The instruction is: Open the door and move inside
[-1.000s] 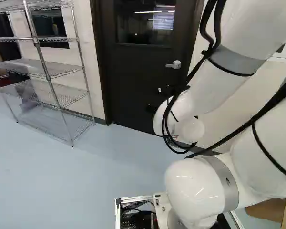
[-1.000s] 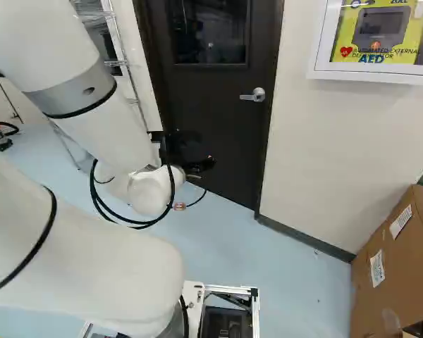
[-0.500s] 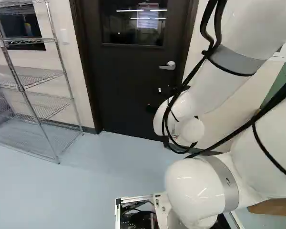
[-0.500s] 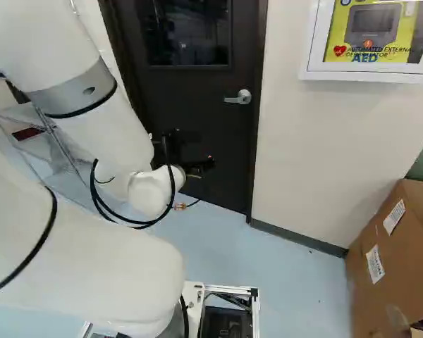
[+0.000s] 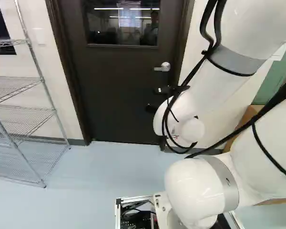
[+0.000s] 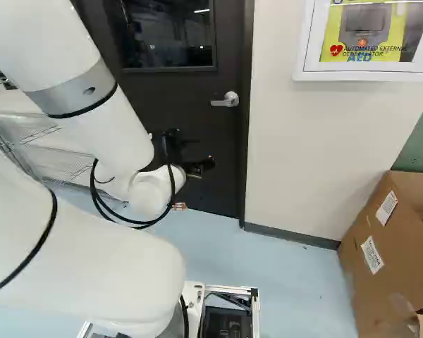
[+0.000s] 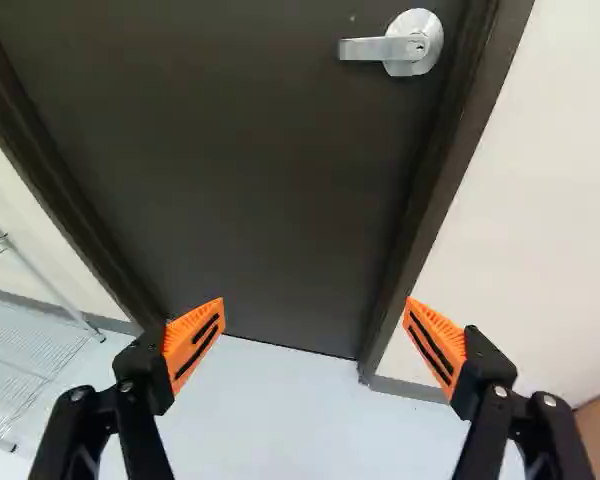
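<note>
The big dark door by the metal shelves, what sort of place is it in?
Probably a workroom or lab, not a home. The door has a window and a lever handle, tall wire shelves stand beside it, and a white wall case seems to hold emergency gear.

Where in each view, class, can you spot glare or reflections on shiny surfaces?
Left base view: bright strips in the door window, and small glints on the glossy white arm; right base view: a short bright strip near the window's upper edge, and a pale streak across the top of the wall cabinet; wrist view: a sheen on the metal door handle.
</note>
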